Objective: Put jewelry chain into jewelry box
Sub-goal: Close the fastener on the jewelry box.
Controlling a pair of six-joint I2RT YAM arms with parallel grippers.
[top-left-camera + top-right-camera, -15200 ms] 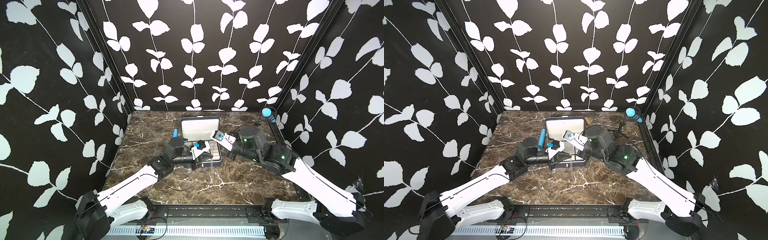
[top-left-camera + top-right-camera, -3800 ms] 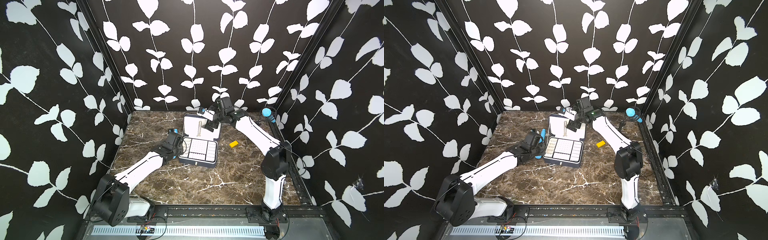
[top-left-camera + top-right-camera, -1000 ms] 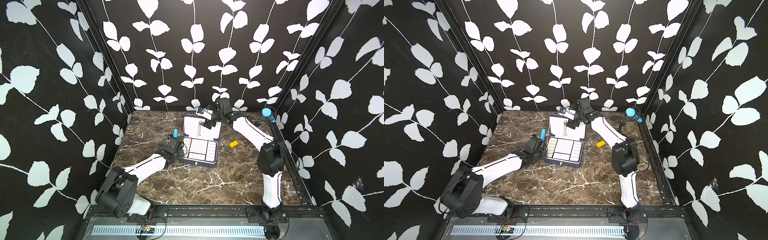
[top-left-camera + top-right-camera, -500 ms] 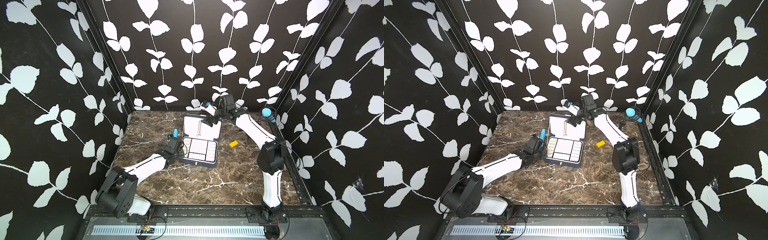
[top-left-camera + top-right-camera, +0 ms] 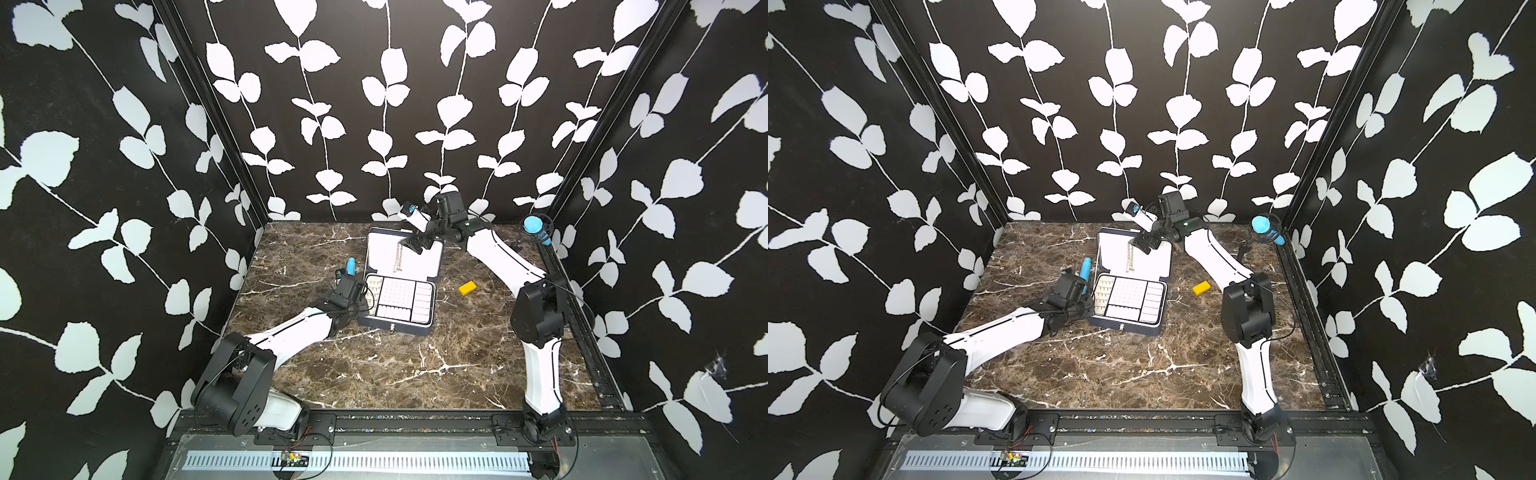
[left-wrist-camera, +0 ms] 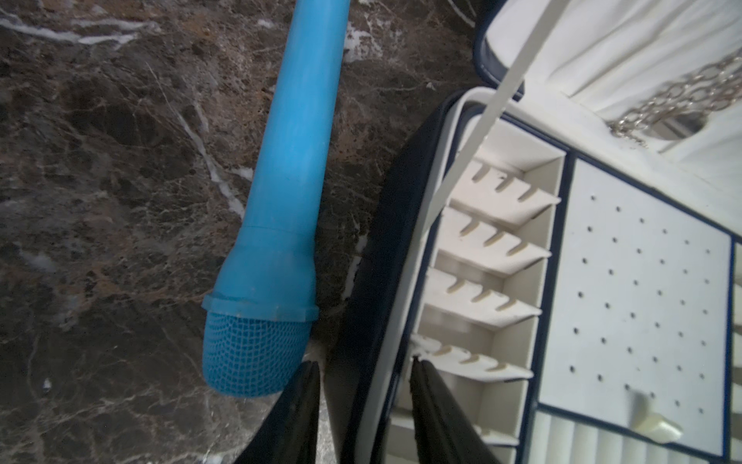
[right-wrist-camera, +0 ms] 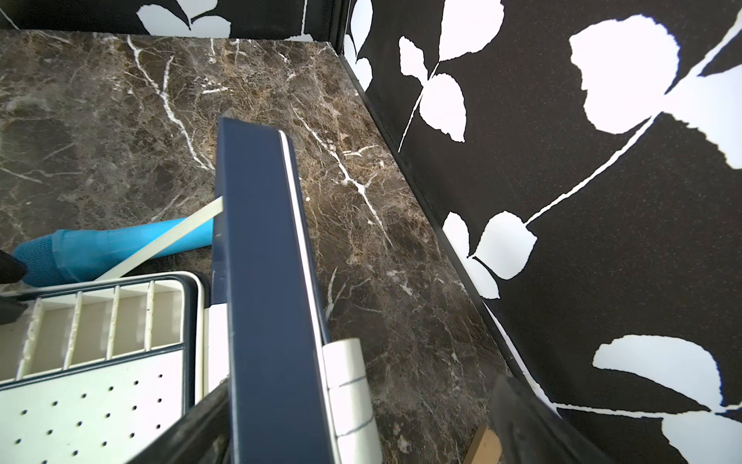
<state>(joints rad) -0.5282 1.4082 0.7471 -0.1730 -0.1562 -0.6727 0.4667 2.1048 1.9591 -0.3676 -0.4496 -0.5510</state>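
Right pincer (image 5: 410, 227) first: jaws spread wide, holding nothing. In the right wrist view they bracket the top edge of the upright lid (image 5: 428, 257) without pinching it. Just below, at the pincer's 6 o'clock in both top views, there is the chain (image 5: 397, 257)! It hangs straight down the lid's white lining, lower end at the hinge line, right above the tray (image 5: 397, 293). Whether its top sits on a hook, I cannot tell.

Over to the left pincer (image 6: 363, 363), at the 9 o'clock wall of the box (image 5: 395, 328). One finger is outside, one inside, and it straddles that wall loosely, not gripping it.

So the score: the chain is off the table (image 5: 374, 374) and inside the box, free of both pincers. By my reckoning the main job is done. What is left is backing the right arm away without snagging the links.

Further out, a yellow block (image 5: 467, 287) lies at the box's 3 o'clock and a blue microphone (image 5: 351, 266) at its 10 o'clock, neither in play.
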